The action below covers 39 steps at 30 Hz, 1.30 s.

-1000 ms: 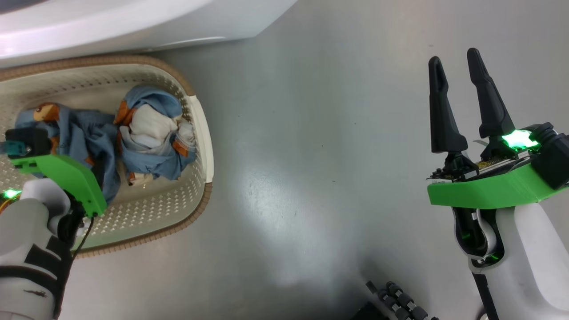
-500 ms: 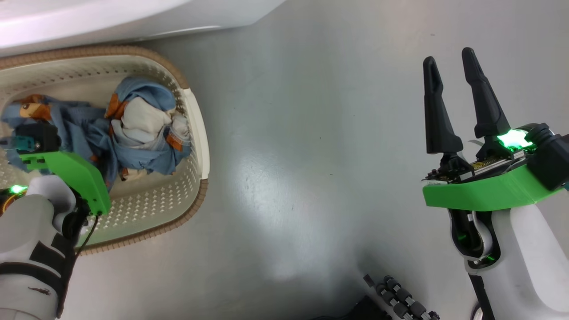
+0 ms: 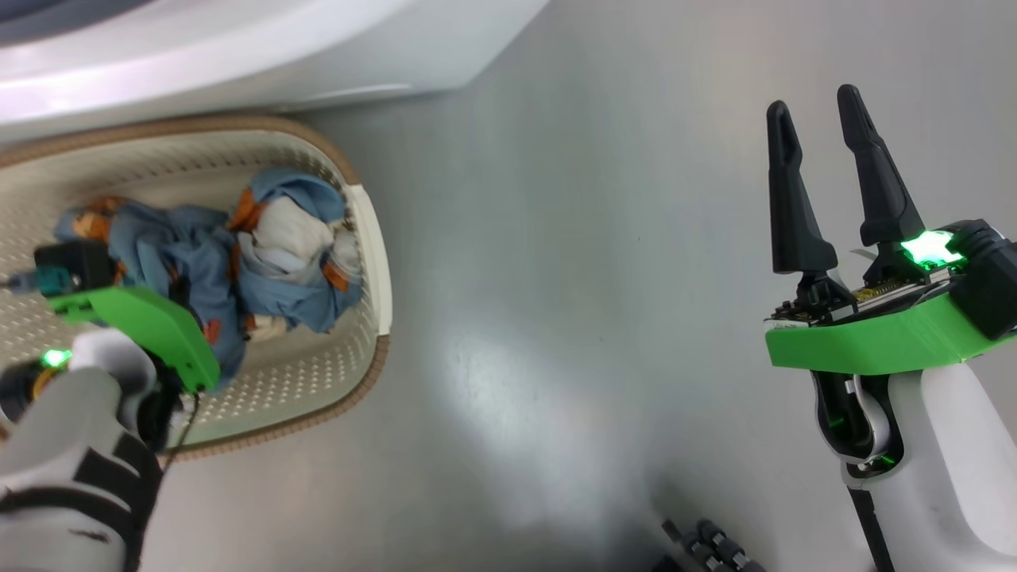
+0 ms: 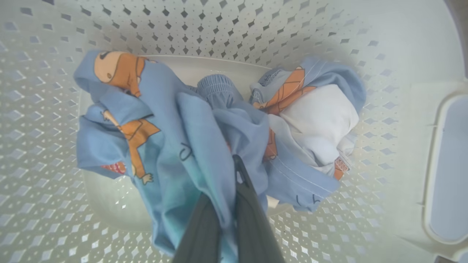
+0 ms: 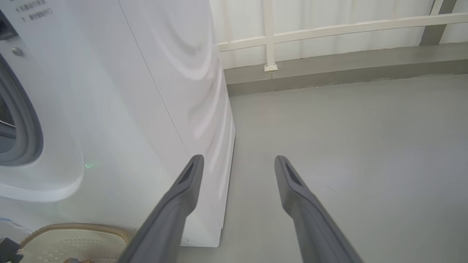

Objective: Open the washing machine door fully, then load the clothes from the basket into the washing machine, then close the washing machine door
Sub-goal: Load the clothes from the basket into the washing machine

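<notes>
The cream basket (image 3: 375, 238) stands on the floor just in front of the white washing machine (image 3: 238, 48). Two bundles of light blue printed clothes lie in it, one on the left (image 4: 157, 124) and one with a white patch on the right (image 4: 318, 117). My left gripper (image 4: 234, 164) reaches down into the basket and is shut on a fold of the left bundle, which drapes over its fingers. My right gripper (image 3: 813, 102) hangs open over bare floor, far to the right. The machine's grey gasket (image 5: 25, 120) shows at the edge. The door is out of view.
Grey floor (image 3: 556, 278) stretches between the basket and my right arm. A white railing (image 5: 270, 36) and a low kerb run along the wall behind the machine. Part of my dark base (image 3: 707, 548) shows at the bottom edge.
The head camera has shifted a little. The left bundle has bunched up toward my left gripper. My right arm holds the same open pose.
</notes>
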### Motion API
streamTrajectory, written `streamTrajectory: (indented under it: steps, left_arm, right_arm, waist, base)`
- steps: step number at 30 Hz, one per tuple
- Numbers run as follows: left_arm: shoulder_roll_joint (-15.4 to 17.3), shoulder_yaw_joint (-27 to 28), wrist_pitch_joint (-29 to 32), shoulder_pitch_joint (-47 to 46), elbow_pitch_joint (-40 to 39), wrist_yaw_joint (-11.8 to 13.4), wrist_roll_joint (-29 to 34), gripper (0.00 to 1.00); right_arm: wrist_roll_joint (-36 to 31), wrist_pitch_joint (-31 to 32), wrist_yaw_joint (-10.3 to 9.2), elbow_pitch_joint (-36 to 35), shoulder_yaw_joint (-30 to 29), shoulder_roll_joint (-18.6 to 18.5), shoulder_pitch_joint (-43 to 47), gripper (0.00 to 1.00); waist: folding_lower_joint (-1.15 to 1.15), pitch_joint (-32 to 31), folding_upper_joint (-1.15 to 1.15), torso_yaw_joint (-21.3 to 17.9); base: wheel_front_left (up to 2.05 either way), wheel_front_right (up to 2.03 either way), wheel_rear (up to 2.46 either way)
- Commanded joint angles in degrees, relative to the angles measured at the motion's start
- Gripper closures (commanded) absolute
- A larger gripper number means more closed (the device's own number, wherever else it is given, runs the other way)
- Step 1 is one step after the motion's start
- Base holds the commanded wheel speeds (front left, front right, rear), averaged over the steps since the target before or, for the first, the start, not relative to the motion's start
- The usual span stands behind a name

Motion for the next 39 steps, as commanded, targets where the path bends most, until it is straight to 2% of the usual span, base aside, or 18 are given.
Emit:
streamTrajectory:
  steps: [1, 19, 28, 34, 39]
  left_arm:
    - [1.5, 1.2, -1.6, 3.1, -0.9, -0.3, -1.3, 1.00]
    - [-0.4, -2.5, -13.7, 12.4, -4.7, -0.3, -6.3, 1.00]
    - [-0.3, -3.5, -16.0, 16.4, -7.8, -0.3, -7.0, 1.00]
    - [1.1, 1.0, -16.0, 20.1, -14.2, -0.3, -3.8, 1.00]
    - [1.3, 6.9, -16.1, 24.9, -21.3, 0.0, 2.6, 1.00]
  right_arm:
    - [0.2, -0.3, 0.43, -0.8, 0.9, -0.4, 1.8, 0.00]
    - [0.7, -0.3, 0.43, 3.0, 0.6, -1.7, 6.6, 0.00]
    - [0.9, -0.3, 0.43, 5.1, 0.1, -2.7, 11.2, 0.00]
    - [1.1, -0.3, 0.43, 6.0, -0.7, -3.2, 14.5, 0.00]
    - [1.2, -0.3, 0.43, 6.1, -1.4, -3.7, 17.1, 0.00]
  waist:
    - [0.00, -3.2, 0.00, 1.3]
    - [0.00, -18.6, 0.00, 6.2]
    - [0.00, -26.3, 0.00, 8.0]
    - [0.00, -30.8, 0.00, 9.1]
    - [0.00, -33.7, 0.00, 10.1]
  base:
    - [0.00, 0.00, 0.00]
    - [0.00, 0.00, 0.00]
    - [0.00, 0.00, 0.00]
    - [0.00, 0.00, 0.00]
    - [0.00, 0.00, 0.00]
